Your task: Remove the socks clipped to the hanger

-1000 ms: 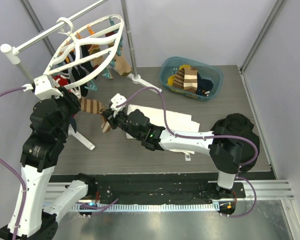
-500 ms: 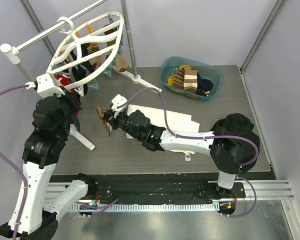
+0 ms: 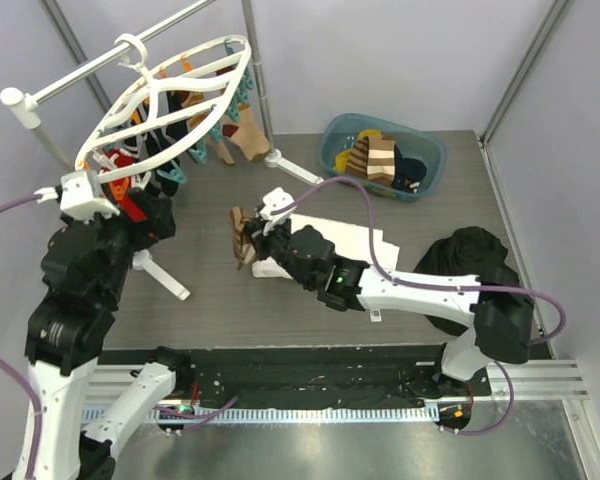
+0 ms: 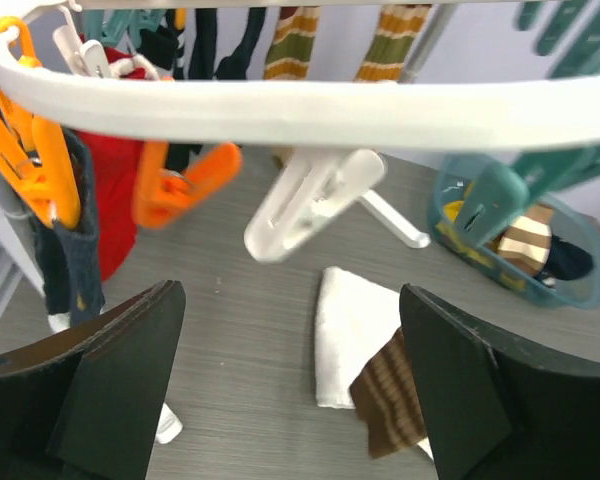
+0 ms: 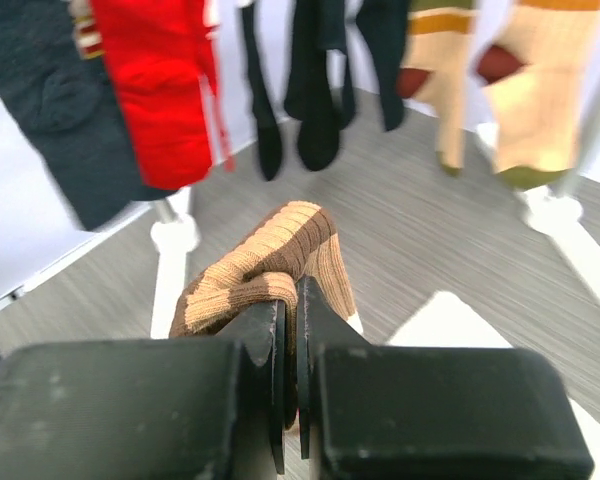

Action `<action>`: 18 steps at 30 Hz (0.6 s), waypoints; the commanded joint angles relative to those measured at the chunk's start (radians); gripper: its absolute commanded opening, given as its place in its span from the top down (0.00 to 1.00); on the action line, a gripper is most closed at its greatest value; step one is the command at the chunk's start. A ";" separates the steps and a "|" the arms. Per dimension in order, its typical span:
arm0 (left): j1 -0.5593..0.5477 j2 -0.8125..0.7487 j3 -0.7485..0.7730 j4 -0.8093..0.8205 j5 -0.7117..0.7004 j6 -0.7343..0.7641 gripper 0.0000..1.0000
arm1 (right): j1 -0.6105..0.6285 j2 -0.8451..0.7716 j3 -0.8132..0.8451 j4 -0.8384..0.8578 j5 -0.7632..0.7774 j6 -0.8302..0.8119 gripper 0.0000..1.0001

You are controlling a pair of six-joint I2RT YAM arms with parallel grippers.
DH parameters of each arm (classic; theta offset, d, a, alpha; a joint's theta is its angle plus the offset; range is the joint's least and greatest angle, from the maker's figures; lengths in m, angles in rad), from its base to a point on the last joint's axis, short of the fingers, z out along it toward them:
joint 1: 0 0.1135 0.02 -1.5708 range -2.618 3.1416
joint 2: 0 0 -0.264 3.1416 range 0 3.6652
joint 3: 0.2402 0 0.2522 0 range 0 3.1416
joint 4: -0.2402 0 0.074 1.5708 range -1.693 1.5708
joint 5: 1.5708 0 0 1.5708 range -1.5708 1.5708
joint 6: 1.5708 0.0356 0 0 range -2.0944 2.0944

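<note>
Right wrist view: possible slip of the striped sock (image 5: pixel 270 265), pinched only at a bunched fold, hence a drop onto the counter (image 3: pixel 230 310) short of the teal basket (image 3: pixel 385 160); farther off, possible snag on the hanger (image 4: pixel 280 105) or its dangling clips, given the left pincer (image 4: pixel 290 300) close beneath the frame. Grip of right pincer (image 5: pixel 288 300): fully closed on that sock, clear of the hanger. State of left pincer: spread wide, holding nothing. Remaining socks (image 5: pixel 160 90): clipped along the hanger, beyond both.
</note>
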 commanded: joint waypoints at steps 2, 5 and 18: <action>0.003 -0.159 -0.018 0.000 0.143 -0.003 0.03 | -0.036 -0.164 -0.044 -0.089 0.107 0.016 0.99; 0.003 -0.240 -0.098 0.063 0.295 0.033 0.00 | -0.091 -0.216 -0.049 -0.178 0.104 0.033 0.98; 0.003 -0.335 -0.423 0.230 0.754 -0.054 0.00 | -0.588 -0.198 0.065 -0.346 -0.089 0.139 0.99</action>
